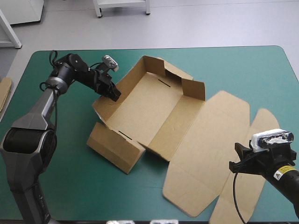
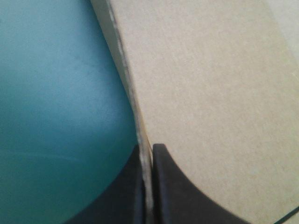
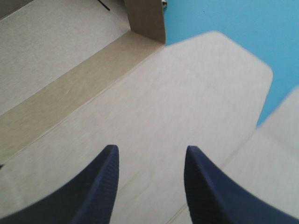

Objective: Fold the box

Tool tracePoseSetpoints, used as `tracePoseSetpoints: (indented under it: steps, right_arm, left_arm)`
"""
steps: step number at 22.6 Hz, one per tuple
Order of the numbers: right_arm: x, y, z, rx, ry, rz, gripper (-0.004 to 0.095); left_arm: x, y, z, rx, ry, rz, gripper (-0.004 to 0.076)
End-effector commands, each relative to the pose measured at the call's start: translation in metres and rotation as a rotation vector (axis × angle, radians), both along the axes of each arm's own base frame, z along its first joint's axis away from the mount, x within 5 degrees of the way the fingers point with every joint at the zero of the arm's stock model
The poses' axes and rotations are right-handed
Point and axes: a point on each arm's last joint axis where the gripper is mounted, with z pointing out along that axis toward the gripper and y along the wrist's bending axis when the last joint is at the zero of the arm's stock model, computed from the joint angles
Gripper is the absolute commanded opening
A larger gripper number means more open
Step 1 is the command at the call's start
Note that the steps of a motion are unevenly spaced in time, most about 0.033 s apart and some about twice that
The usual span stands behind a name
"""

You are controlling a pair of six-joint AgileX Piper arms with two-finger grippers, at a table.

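Right now, pinching a raised side wall [image 1: 103, 106] of the brown box [image 1: 154, 109] tight in the left gripper [image 1: 113, 94], hovering the right gripper [image 3: 149, 151], spread and empty, over the flat lid [image 1: 212, 135].

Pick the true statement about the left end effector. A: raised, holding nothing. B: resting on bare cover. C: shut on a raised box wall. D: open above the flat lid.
C: the left end effector is all but shut, pinching a raised wall edge of the box.
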Motion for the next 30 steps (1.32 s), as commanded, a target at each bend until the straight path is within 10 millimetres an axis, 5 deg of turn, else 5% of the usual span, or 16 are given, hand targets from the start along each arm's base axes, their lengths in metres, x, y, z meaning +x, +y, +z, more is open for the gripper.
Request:
tracePoseSetpoints:
  steps: [1, 6, 12, 17, 25, 30]
  right_arm:
    - [0.003, 0.000, 0.026, 0.024, -0.124, -0.006, 0.0414]
    - [0.001, 0.000, 0.030, 0.015, -0.120, -0.002, 0.0414]
    - [0.009, -0.003, 0.029, -0.052, -0.137, -0.018, 0.0414]
    - [0.032, 0.002, 0.020, -0.060, -0.045, -0.022, 0.0414]
    - [0.046, 0.004, 0.036, -0.026, 0.012, -0.047, 0.0414]
    - [0.045, 0.004, 0.049, -0.024, 0.002, -0.045, 0.0414]
  left_arm:
    - [-0.015, -0.028, 0.051, 0.096, -0.175, -0.147, -0.0009]
    - [-0.030, -0.056, 0.077, 0.165, -0.300, -0.401, -0.0009]
    - [-0.056, -0.089, 0.147, 0.363, -0.829, -0.398, -0.0009]
    - [-0.077, -0.110, 0.159, 0.543, -0.939, -0.469, -0.0009]
    - [-0.117, -0.120, 0.147, 0.529, -0.954, -0.213, -0.0009]
    - [-0.155, -0.116, 0.114, 0.492, -1.052, -0.238, -0.0009]
